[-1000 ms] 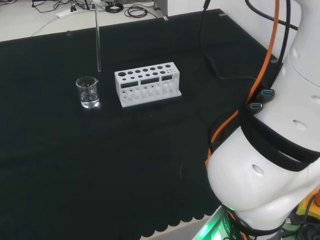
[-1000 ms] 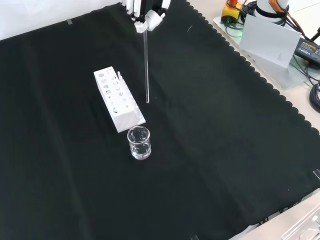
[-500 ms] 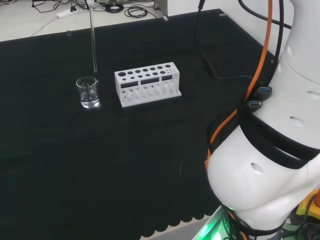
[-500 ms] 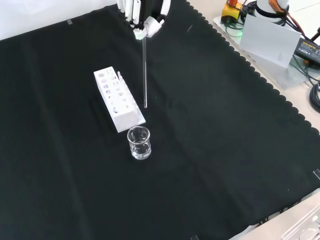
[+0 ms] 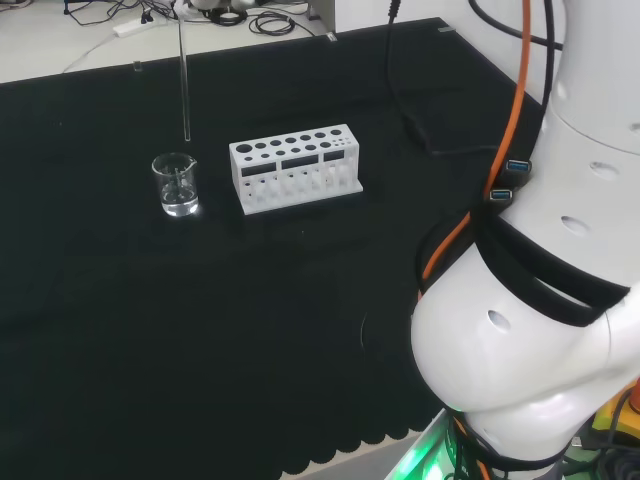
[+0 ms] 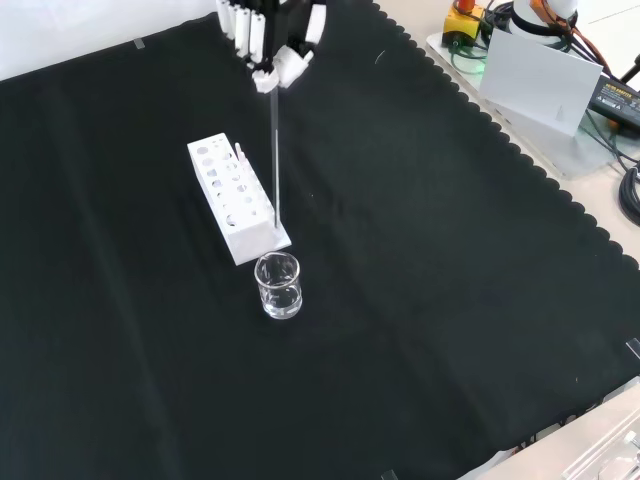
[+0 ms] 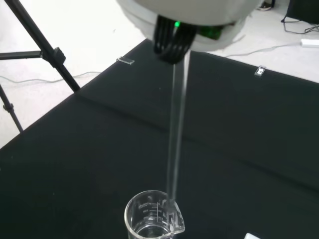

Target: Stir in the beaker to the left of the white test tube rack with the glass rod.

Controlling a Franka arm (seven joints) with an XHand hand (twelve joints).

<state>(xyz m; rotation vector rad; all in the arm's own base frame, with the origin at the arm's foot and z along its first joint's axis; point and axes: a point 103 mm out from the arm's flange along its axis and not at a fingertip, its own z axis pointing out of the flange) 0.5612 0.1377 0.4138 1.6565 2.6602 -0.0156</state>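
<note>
In the front view the hand [image 6: 272, 40] comes in from the top edge, its fingers curled around the upper end of the glass rod [image 6: 275, 150], which hangs close to upright. The rod's lower tip ends in front of the near end of the white test tube rack [image 6: 233, 198], above the cloth and short of the beaker [image 6: 278, 286] that stands just nearer the camera than the rack. In the head view the rod [image 5: 184, 75] descends from the top edge and its tip stops in the air above and slightly behind the beaker [image 5: 177, 185], with a clear gap between tip and rim. The beaker stands to the left of the rack [image 5: 294, 168] in this view, near it but not touching, and holds a little clear liquid at the bottom.

The wrist view looks down the rod [image 7: 175, 144] toward the beaker [image 7: 153, 219], whose spouted rim lies right around the rod's far end; whether the tip is inside the rim cannot be told from this view.

The black cloth [image 6: 450, 300] is bare on all sides of the beaker except toward the rack. In the front view wide open cloth stretches to the right toward the scalloped edge, and to the left and bottom as well. In the head view the arm's white links [image 5: 530, 330] stand at the right, well apart from the rack and beaker.
</note>
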